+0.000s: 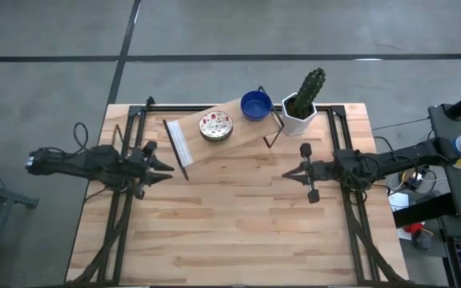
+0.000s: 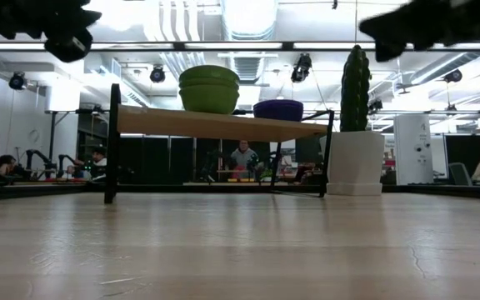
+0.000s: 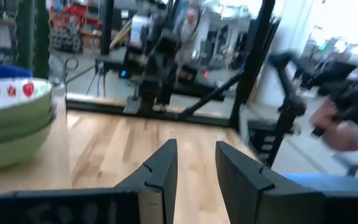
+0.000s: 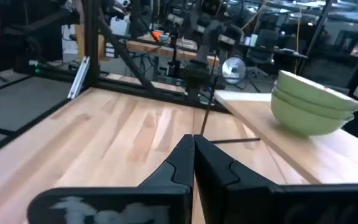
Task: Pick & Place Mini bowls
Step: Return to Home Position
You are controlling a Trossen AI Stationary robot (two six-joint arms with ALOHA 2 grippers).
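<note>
A stack of cream-white speckled mini bowls (image 1: 216, 126), green on the outside, rests on a raised wooden shelf (image 1: 190, 132) at the table's far middle. It also shows in the low view (image 2: 209, 88) and in both wrist views (image 3: 11, 118) (image 4: 312, 109). The deep blue bowls (image 1: 256, 105) (image 2: 278, 109) sit on the shelf's right end; how many are nested I cannot tell. My left gripper (image 1: 166, 170) (image 3: 196, 162) is open and empty, left of the shelf's near corner. My right gripper (image 1: 288, 174) (image 4: 193, 146) is shut and empty, right of the shelf.
A white hexagonal pot (image 1: 298, 118) with a green cactus (image 1: 310, 84) stands right of the shelf at the far edge. The shelf stands on a black wire frame (image 2: 112, 142). Bare wooden tabletop (image 1: 230, 216) lies between and in front of the arms. People show in the room behind.
</note>
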